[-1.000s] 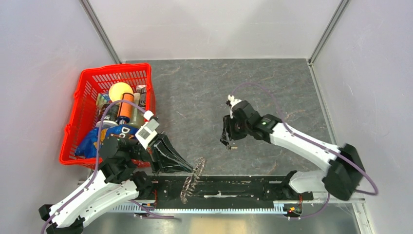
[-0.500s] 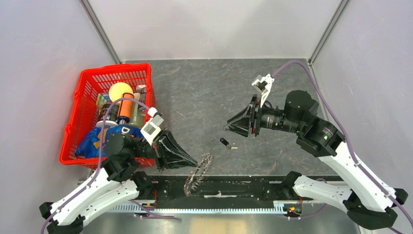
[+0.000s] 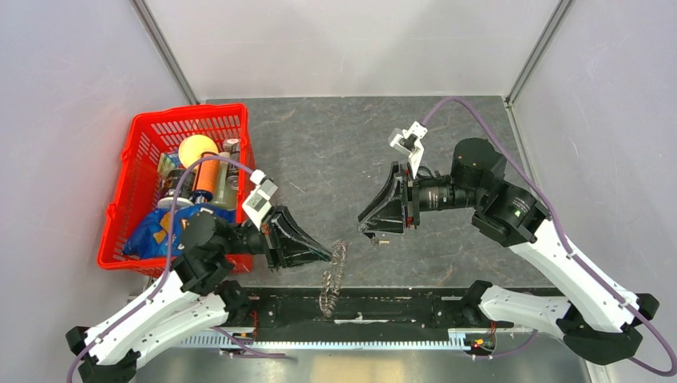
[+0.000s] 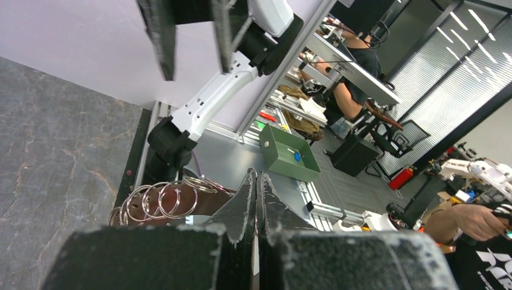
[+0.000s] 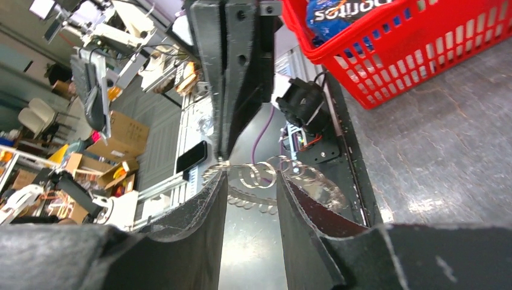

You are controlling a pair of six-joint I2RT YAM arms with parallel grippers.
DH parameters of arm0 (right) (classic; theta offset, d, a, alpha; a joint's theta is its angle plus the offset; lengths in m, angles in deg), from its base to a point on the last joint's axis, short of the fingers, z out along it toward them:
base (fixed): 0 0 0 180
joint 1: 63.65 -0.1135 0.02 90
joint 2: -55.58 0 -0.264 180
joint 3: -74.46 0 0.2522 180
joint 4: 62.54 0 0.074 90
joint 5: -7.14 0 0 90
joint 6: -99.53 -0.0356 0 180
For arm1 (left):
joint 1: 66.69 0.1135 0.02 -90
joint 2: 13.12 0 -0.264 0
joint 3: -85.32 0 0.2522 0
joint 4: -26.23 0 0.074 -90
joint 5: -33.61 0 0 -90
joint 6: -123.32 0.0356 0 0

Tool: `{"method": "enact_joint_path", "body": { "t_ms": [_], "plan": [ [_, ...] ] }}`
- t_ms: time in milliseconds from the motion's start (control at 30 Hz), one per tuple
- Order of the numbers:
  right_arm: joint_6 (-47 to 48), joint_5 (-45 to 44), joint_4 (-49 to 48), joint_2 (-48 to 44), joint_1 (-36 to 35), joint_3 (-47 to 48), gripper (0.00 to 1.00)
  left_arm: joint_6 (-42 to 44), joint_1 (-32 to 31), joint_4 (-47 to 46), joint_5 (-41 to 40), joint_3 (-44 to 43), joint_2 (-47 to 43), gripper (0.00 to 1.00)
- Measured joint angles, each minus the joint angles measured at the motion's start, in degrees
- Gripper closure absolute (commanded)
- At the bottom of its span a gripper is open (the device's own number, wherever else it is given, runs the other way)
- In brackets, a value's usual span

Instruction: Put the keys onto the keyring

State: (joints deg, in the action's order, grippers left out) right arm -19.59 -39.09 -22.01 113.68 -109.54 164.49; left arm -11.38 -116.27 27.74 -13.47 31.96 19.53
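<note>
Robot's left claw, fingers pinched together on the keyring, is holding it edge-up over the worktop's near edge, approx. mid-width. The right claw, jaws apart w/ nothing between, is hovering opposite, high above the key, which is lying on the worktop, partly hidden. Task appears early: ring presented, key not yet picked up or threaded.

Grey marbled desk: red plastic basket behind the left jaws; small dark key far below the right jaws' tips.
</note>
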Motion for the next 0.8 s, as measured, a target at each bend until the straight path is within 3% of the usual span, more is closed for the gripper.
{"method": "enact_joint_path", "body": {
  "t_ms": [800],
  "plan": [
    [2.36,-0.26,-2.29,4.66,-9.44,-0.81,0.58,0.2,0.0,1.84,-5.55,-0.15,0.63,0.98]
  ]
}}
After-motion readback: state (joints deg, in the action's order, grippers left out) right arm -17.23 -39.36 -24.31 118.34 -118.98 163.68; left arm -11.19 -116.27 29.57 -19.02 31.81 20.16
